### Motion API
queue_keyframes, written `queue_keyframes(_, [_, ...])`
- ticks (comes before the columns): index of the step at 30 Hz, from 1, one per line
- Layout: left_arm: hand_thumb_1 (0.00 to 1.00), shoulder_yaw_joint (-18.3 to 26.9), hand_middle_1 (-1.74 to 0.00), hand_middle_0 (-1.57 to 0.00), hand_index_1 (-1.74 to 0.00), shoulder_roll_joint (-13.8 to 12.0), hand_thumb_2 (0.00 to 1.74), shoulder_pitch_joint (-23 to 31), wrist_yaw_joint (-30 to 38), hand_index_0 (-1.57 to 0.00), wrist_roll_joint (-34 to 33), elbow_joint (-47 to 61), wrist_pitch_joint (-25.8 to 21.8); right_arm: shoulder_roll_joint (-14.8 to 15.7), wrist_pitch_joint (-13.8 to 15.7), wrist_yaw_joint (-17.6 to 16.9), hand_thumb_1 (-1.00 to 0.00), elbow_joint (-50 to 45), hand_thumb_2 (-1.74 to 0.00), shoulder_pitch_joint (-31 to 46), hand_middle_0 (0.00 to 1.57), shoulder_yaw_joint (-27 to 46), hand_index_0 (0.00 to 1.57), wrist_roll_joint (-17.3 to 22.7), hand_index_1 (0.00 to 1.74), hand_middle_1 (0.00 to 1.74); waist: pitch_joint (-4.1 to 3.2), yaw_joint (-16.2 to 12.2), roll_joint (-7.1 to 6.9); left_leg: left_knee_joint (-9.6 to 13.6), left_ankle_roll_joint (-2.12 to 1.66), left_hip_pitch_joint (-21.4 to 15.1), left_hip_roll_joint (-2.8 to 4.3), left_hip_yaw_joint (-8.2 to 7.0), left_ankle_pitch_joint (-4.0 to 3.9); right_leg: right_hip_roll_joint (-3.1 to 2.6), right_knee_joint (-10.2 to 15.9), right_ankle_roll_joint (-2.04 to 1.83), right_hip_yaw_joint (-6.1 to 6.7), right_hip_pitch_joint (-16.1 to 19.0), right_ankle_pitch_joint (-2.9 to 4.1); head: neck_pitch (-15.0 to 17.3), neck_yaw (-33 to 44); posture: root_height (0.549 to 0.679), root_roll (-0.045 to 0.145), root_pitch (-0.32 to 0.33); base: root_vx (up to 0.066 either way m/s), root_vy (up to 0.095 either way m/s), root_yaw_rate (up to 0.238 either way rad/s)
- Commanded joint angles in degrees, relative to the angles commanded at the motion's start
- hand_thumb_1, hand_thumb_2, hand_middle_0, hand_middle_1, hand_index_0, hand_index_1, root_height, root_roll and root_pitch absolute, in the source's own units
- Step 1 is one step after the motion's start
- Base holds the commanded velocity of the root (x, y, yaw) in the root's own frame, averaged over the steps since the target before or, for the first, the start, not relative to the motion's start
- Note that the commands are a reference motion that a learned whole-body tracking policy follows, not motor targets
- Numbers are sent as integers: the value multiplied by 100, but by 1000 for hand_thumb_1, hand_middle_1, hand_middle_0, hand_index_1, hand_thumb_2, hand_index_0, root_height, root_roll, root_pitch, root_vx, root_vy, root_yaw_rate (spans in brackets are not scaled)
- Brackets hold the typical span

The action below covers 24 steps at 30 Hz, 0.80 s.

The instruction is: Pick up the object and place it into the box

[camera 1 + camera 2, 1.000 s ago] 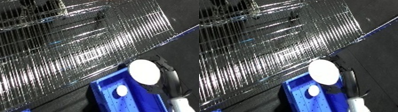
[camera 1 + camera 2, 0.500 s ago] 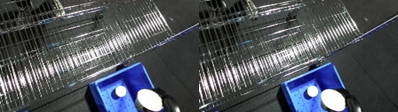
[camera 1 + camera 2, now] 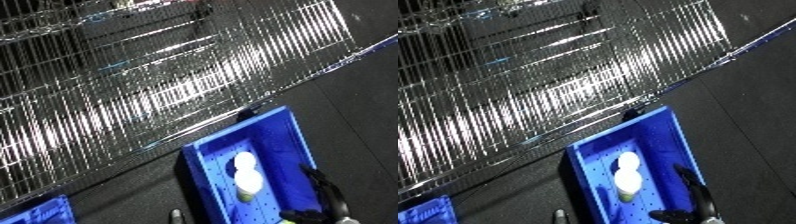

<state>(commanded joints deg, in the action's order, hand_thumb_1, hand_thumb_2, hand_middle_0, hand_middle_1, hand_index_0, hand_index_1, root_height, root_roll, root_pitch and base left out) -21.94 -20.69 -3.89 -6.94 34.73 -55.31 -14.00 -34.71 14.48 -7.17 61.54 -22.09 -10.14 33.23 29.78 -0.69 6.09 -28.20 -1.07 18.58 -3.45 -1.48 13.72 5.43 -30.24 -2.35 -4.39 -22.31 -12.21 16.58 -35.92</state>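
Two white objects now lie in the bin; right hand withdrawn, fingers apparently released.

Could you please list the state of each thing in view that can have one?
Blue bin: open-topped, on the dark floor, holding two white objects.
Upper white object: lying inside the bin.
Lower white object: lying inside the bin, touching the upper one, free of the hand.
Right hand: at the bin's right edge, holding nothing; finger pose unclear.
Wire rack: beside the bin.
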Motion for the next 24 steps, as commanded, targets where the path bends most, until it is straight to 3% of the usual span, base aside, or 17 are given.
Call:
queue_keyframes(4, [0,22,0,0,0,-5,0,31,4,0,8,-6,-40,20,84,-30,0,-51,0,62,0,-3,0,-193,0,0,-16,3,-22,-9,5,-18,-9,9,6,-16,-17,2,5,25,-13,89,64,660,85,53,22,6,12])
queue_keyframes(10, [0,225,0,0,0,-21,0,56,195,0,506,79,-17,-4,172,-373,0,-233,0,87,0,-196,0,-1108,0,0,-32,32,-78,-46,12,1,-10,29,19,-41,-50,-1,2,29,-29,141,203,660,83,52,14,3,32])
queue_keyframes(13, [0,372,0,0,0,-39,0,72,231,0,546,125,58,-7,150,-318,0,-324,0,42,0,-304,0,-1226,0,0,-49,87,-118,-56,10,16,-17,51,16,-44,-59,1,-15,43,-37,113,344,660,82,51,10,-22,91])
queue_keyframes(18, [0,511,0,0,0,-105,0,79,149,0,495,113,162,19,-45,291,0,-655,0,-31,0,-495,0,-998,0,0,-79,158,-213,-24,-15,21,3,82,-18,-57,-72,7,-53,65,-59,126,730,660,79,52,9,-21,72])
queue_keyframes(24, [0,646,0,0,0,-139,0,27,78,0,499,107,250,183,-445,1352,0,-798,0,12,0,-540,0,-83,0,0,-160,233,-306,30,-43,-22,49,113,-63,-59,-48,24,-82,149,-103,234,1259,661,77,48,33,2,78])
